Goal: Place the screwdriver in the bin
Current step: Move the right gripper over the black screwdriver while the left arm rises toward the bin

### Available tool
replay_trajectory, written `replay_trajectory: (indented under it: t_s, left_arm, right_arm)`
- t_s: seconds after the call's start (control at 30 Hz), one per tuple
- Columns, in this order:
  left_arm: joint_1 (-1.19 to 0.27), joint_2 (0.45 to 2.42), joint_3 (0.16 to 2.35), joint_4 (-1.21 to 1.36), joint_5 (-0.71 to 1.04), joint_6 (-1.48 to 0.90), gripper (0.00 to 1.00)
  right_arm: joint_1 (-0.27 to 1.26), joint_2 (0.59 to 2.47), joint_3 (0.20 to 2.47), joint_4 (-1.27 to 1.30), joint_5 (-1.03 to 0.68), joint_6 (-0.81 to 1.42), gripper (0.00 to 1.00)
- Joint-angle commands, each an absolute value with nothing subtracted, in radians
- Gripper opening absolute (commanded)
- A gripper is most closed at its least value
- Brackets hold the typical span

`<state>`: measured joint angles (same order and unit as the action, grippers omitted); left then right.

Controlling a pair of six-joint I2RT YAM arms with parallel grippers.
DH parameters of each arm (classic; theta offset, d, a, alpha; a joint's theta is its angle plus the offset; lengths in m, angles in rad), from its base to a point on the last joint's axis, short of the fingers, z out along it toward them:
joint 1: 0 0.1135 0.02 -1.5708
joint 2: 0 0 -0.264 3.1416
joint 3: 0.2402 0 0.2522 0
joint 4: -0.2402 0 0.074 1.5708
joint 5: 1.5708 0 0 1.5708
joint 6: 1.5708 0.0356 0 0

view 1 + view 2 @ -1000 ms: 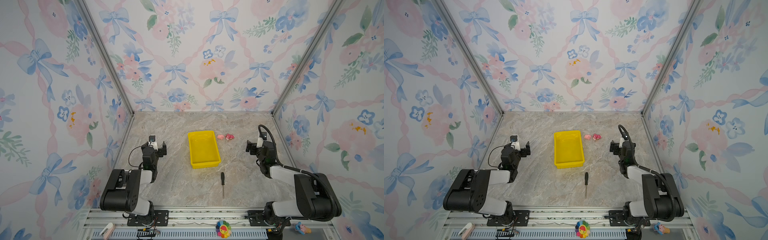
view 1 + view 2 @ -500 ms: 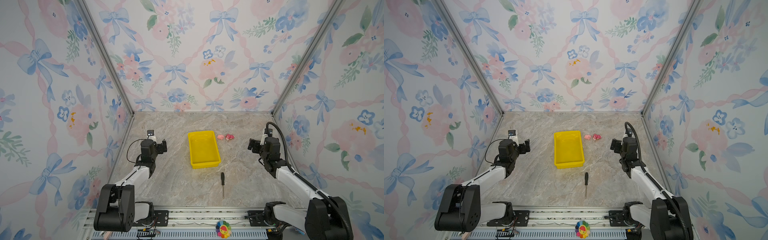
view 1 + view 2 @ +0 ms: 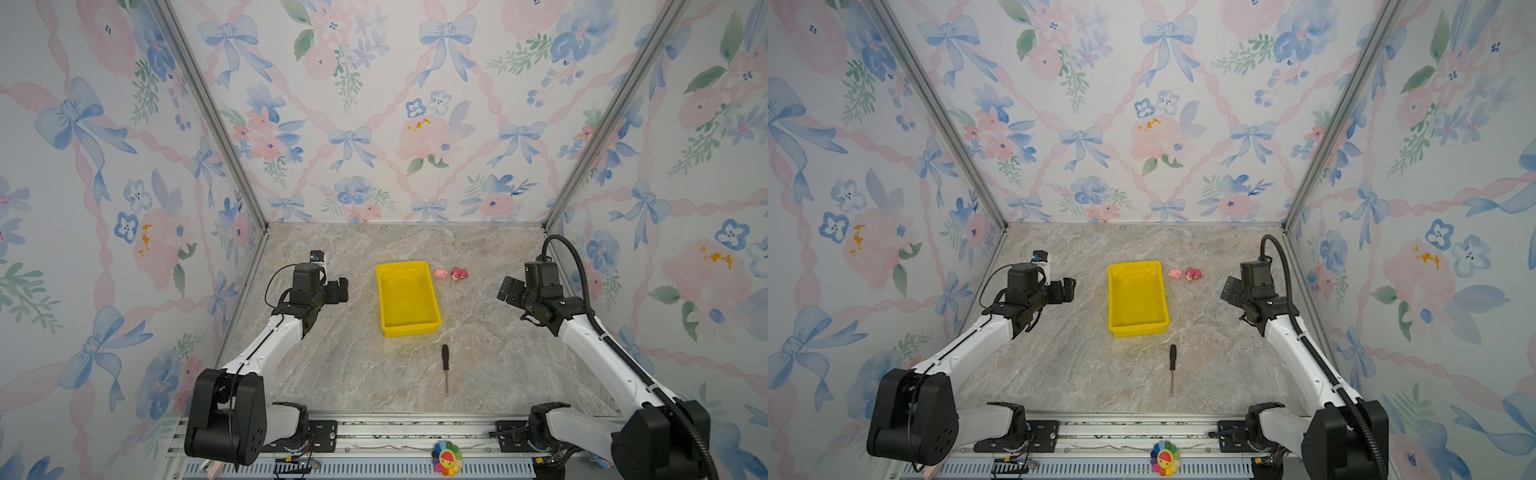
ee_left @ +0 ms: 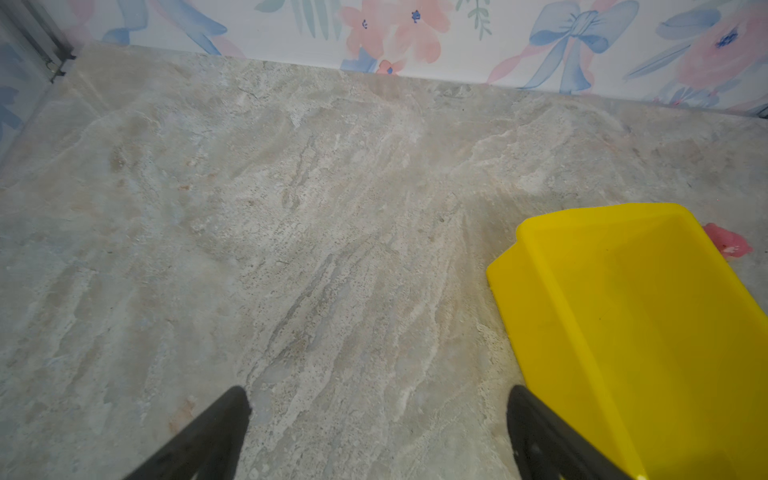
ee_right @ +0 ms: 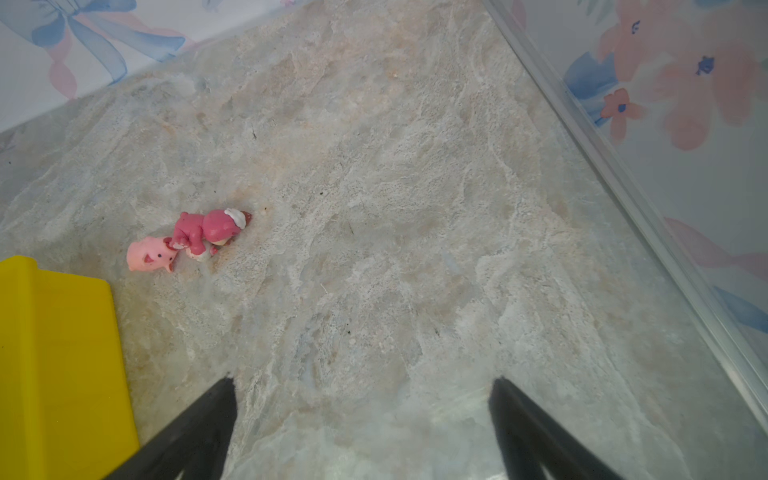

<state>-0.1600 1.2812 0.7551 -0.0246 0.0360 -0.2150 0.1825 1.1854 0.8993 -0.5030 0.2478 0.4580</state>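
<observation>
At 5 o'clock from the bin point(image 3: 409, 330), near but not touching, your screwdriver point(image 3: 445, 365) lies flat on the marbled tabletop point(image 3: 353, 374), black handle toward the bin, thin steel shaft pointing away. Nothing is done yet: you have both pick and drop to do. Left gripper point(image 4: 378, 399) and right gripper point(image 5: 365, 386) hover spread and empty at the smooth yellow bin's 9 and 3 o'clock.

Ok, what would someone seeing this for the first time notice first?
The bright yellow bin, empty, in the middle of the grey stone-look table. Just in front of it, nearer the camera, a small black-handled screwdriver lies alone, and two little pink toys sit by the bin's far right corner. Bow-and-flower wallpaper surrounds it all.
</observation>
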Motion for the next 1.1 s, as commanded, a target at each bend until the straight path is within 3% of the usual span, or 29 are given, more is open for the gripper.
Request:
replay_trajectory:
  t_s: [0.0,0.3,0.43,1.07]
  left_arm:
    - [-0.193,1.261,0.811,-0.112,0.07,-0.235,0.97]
    - [-0.205,1.277,0.822,-0.167,0.253,-0.342,0.98]
    - [-0.206,1.285,0.831,-0.185,0.295,-0.33,0.98]
    - [-0.272,1.203,0.788,-0.21,0.254,-0.343,0.98]
  right_arm:
    - [0.267,1.198,0.928,-0.671,0.227,0.504,0.97]
    - [0.466,1.21,0.932,-0.751,0.24,0.534,0.97]
    - [0.509,1.224,0.911,-0.73,0.165,0.522,0.97]
    - [0.724,1.372,0.796,-0.521,0.057,0.618,1.0]
